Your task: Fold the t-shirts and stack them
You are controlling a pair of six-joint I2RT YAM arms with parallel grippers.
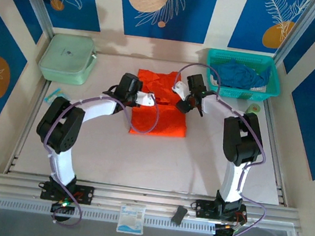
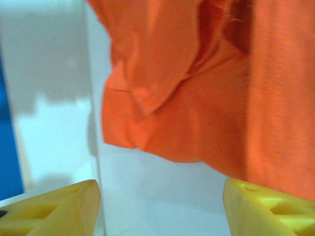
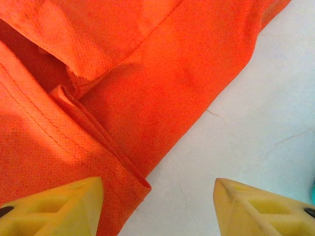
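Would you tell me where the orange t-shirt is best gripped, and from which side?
Probably at its two side edges, coming from above and outside. The orange t-shirt lies flat as a narrow panel on the table; its layered right edge and bunched left edge sit clear on bare tabletop, easy to pinch.

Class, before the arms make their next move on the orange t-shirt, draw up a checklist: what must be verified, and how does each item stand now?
1. Left gripper open, holding nothing: ok.
2. Right gripper open, holding nothing: ok.
3. Orange t-shirt resting on the table: ok.
4. Its folds neat: not ok, the far end is rumpled.
5. Dark blue t-shirt out of the teal basket: not ok, it lies inside.
6. Shirts stacked: not ok.
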